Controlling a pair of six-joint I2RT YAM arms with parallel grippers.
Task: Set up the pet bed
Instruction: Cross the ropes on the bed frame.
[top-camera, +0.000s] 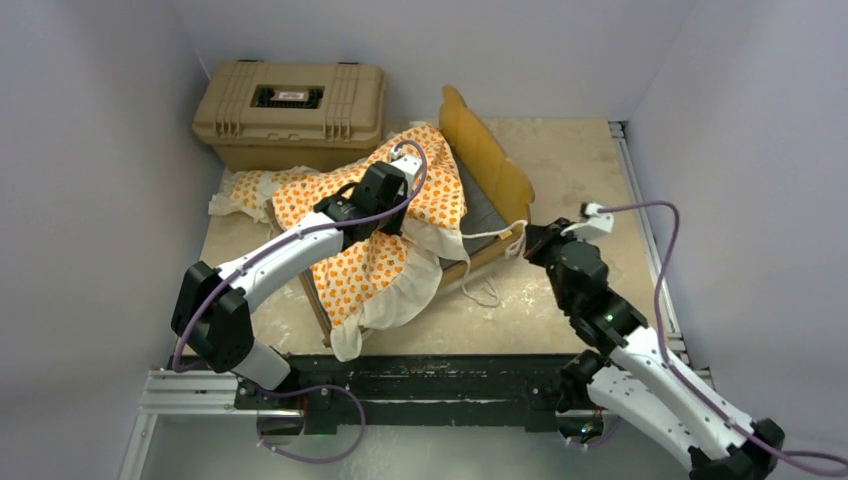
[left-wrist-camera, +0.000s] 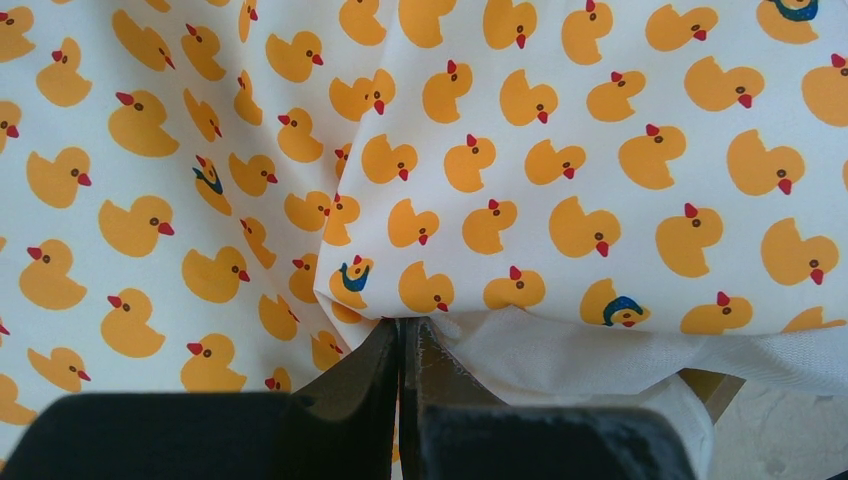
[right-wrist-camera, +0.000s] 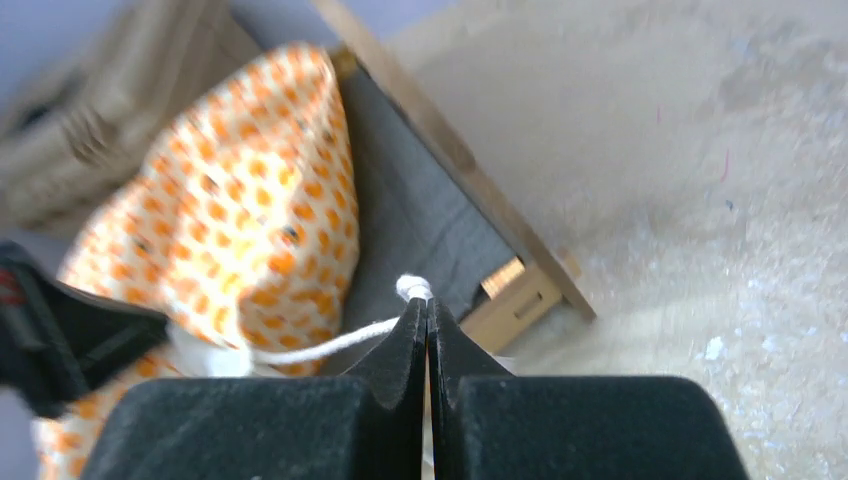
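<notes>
The table (top-camera: 580, 170) carries everything, with the tan hard case (top-camera: 290, 110) pushed back at 11 o'clock, out of the working area. At the centre stands the pet bed frame (top-camera: 485, 150), its scalloped headboard toward 1 o'clock.

The duck-print mattress cushion (top-camera: 380, 270) lies heaped across the frame and spills over the rail toward 7 o'clock, so part of the grey base (right-wrist-camera: 410, 220) shows bare on the 3 o'clock side. It is not yet seated flat. The matching pillow (top-camera: 250, 188) waits on the table at 10 o'clock of the frame, close to the case.

The left claw (left-wrist-camera: 402, 330) is clamped on a fold of the cushion at its white ruffle, probably to lift and spread the fabric. The right claw (right-wrist-camera: 428, 310) is pinched together on the cushion's white tie string (right-wrist-camera: 320, 345) at the frame's 3 o'clock corner. That grip seems meant to draw the cushion over the bare base.
</notes>
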